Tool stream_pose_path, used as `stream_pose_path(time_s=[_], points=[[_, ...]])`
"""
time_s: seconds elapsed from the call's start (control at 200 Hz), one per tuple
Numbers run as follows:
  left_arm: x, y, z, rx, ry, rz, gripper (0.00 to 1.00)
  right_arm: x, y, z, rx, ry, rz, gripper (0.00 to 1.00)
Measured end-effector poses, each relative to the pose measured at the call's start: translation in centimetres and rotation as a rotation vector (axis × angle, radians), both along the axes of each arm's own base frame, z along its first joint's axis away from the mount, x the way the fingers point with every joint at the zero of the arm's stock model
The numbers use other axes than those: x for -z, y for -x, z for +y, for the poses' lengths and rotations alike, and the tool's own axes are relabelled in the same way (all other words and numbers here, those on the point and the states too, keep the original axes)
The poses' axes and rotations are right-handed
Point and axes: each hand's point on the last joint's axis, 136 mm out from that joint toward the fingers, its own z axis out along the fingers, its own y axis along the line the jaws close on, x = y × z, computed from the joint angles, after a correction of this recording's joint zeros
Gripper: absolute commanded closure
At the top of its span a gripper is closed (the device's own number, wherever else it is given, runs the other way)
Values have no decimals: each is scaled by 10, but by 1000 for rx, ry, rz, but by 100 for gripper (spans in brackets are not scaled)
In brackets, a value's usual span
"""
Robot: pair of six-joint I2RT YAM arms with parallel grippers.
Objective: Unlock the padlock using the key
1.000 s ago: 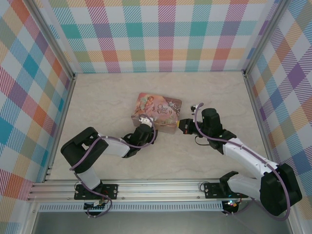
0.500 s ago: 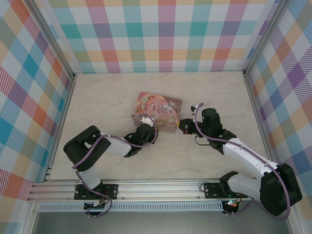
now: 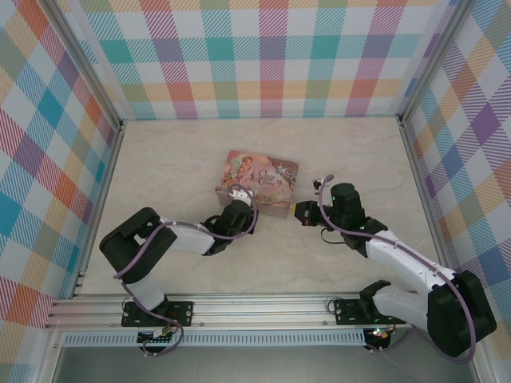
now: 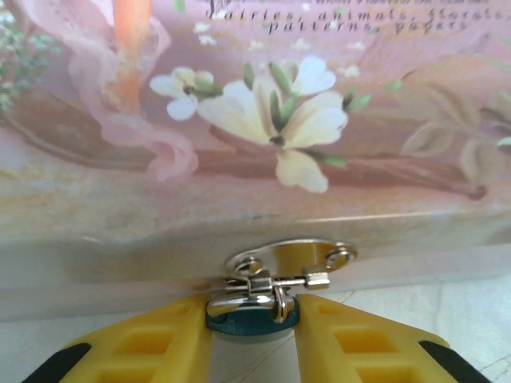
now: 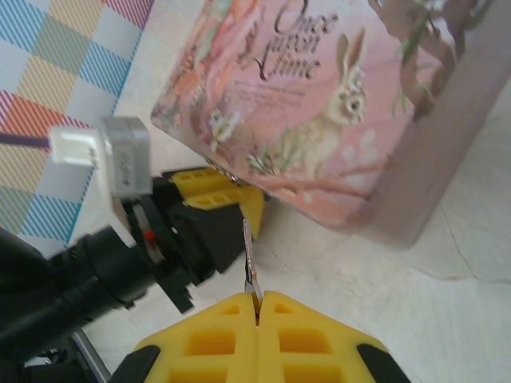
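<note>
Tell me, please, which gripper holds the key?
The right gripper: its shut jaws pinch the key, while the left gripper clamps the padlock.

Right gripper (image 3: 303, 213), key (image 5: 250, 255) pinched, backed slightly off the tin (image 3: 255, 179). Left gripper (image 4: 251, 315) seems tighter on the padlock (image 4: 239, 325).

Pink floral tin (image 4: 279, 120), blue padlock (image 4: 239, 325), silvery key (image 5: 249, 255), yellow fingers (image 4: 152, 343), pastel plaid walls (image 3: 271, 56).

Padlock and key largely covered

The padlock (image 4: 254, 325) shows only a blue sliver and some metal between the left gripper (image 4: 251, 313) fingers; the key (image 5: 250, 254) beyond its thin blade is buried in the right gripper (image 5: 257, 300); the tin (image 4: 343, 191) is cropped in both wrist views.
</note>
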Motion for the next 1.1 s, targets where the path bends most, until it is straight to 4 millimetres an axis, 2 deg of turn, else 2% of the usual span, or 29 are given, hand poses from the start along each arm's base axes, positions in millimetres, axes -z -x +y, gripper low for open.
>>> stream_pose_path(time_s=[0.41,0.98,1.105], points=[[-13,7,1,-42,53,86,70,41,22,-12,-36,81,28,97],[-2,6,2,-63,34,114,70,41,22,-12,-45,88,10,97],[-1,2,0,-71,26,112,67,42,22,-12,-45,89,12,97]])
